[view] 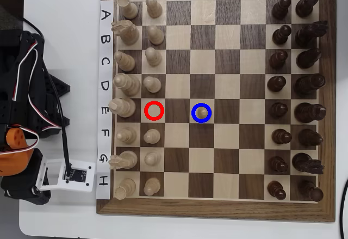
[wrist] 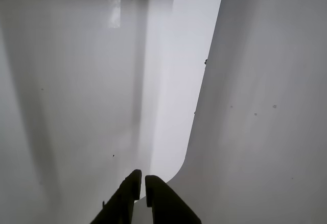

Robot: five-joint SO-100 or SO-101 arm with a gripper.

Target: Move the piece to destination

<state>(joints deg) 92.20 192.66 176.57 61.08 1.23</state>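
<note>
1 pale pawn (view: 202, 111) already stood inside the blue ring (view: 202, 121), so with your gripper (wrist: 142, 182) nearly closed and empty over bare table (wrist: 76, 106), you only needed parking.

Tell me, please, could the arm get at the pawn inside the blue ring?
Probably yes, from above: the pawn stands alone on open squares, and the red-ringed square toward the arm is empty. The end effector sits off the board, holding nothing.

Board centre (view: 228, 86) open; piece (view: 202, 111) alone there; pale rows (view: 138, 92) left, dark rows (view: 296, 95) right.
</note>
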